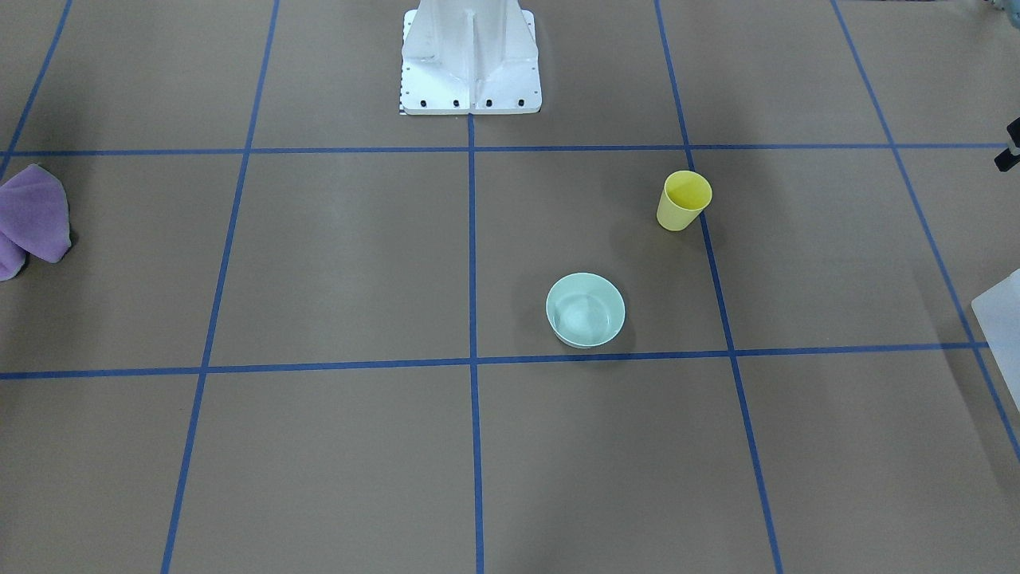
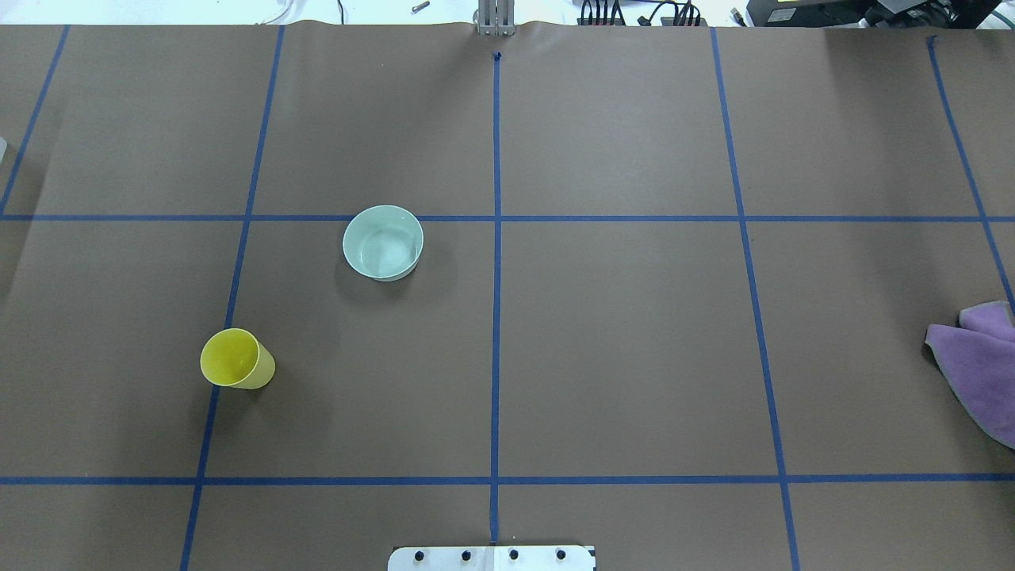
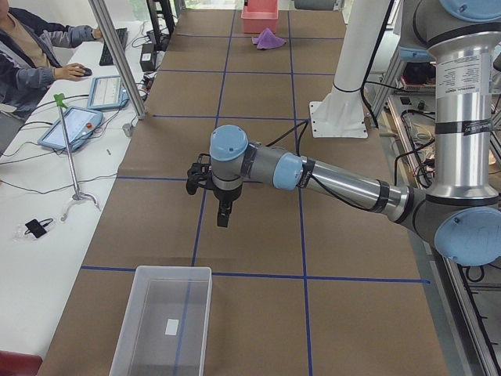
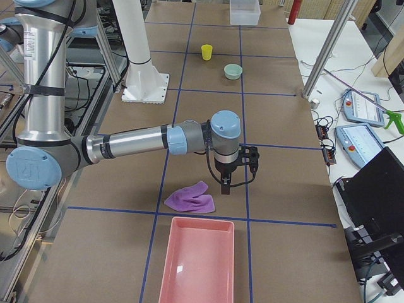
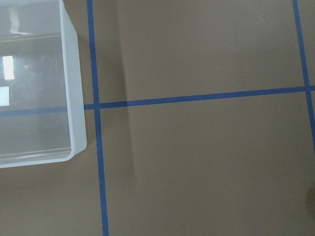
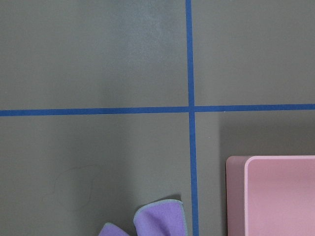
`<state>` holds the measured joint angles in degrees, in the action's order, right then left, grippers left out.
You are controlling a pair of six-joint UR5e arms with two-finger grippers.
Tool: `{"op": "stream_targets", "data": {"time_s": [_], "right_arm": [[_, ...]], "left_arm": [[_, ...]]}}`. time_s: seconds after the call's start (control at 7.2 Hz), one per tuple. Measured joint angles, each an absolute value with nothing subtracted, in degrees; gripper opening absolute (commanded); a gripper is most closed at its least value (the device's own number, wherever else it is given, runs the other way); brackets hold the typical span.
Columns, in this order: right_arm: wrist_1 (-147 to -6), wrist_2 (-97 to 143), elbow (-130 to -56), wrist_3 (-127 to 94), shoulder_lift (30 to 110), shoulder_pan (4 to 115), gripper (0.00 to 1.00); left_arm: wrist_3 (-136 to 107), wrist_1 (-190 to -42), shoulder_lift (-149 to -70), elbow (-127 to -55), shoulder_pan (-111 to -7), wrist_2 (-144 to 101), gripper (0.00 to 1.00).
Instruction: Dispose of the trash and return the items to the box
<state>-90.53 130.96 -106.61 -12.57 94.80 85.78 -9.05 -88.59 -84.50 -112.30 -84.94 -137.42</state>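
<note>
A yellow cup (image 2: 236,358) stands upright on the robot's left half of the table. A mint bowl (image 2: 383,242) sits upright beyond it, near the centre line. A purple cloth (image 2: 979,369) lies crumpled at the far right edge. My left gripper (image 3: 223,215) shows in the exterior left view and, just its tip, at the front view's right edge. It points down above the table, short of the clear box (image 3: 164,321), and I cannot tell if it is open or shut. My right gripper (image 4: 225,185) shows only in the exterior right view. It hangs just beside the cloth (image 4: 189,197), and I cannot tell its state.
A pink bin (image 4: 199,262) stands at the table's right end, next to the cloth. The clear box (image 5: 34,83) is at the left end and looks empty. The robot's white base (image 1: 470,60) stands at the middle. Operators' desks line the far side.
</note>
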Motion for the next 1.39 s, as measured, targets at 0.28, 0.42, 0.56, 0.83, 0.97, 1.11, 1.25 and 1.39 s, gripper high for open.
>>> {"op": "stream_targets", "data": {"time_s": [0.28, 0.42, 0.56, 0.83, 0.97, 1.11, 1.25, 1.39], "right_arm": [[-90.53, 130.96, -106.61, -12.57, 94.8, 85.78, 1.0], [-90.53, 130.96, -106.61, -12.57, 94.82, 85.78, 1.0], [-90.53, 130.96, -106.61, -12.57, 94.83, 85.78, 1.0], [-90.49, 130.96, -106.56, -12.57, 94.89, 85.72, 1.0], [-90.34, 130.96, -106.43, -12.57, 95.04, 85.55, 1.0], [-90.19, 130.96, -106.36, -12.57, 95.23, 85.22, 1.0], [-90.11, 130.98, -106.31, -12.64, 95.5, 84.55, 1.0], [-90.05, 131.1, -106.28, -13.19, 95.99, 83.03, 1.0]], "left_arm": [[-9.09, -88.42, -84.35, -113.43, -85.01, -137.44, 0.99], [-9.07, -88.36, -84.32, -113.83, -85.03, -137.45, 0.99], [-9.06, -88.36, -84.33, -114.04, -84.97, -137.46, 0.99], [-9.05, -88.43, -84.5, -114.24, -84.72, -137.4, 0.99], [-9.05, -88.47, -84.53, -114.41, -84.57, -137.38, 0.99], [-9.05, -88.48, -84.55, -114.45, -84.51, -137.35, 0.99], [-9.09, -88.45, -84.55, -114.45, -84.48, -137.33, 0.99], [-9.21, -88.41, -84.58, -114.44, -84.41, -137.34, 0.99]]}}
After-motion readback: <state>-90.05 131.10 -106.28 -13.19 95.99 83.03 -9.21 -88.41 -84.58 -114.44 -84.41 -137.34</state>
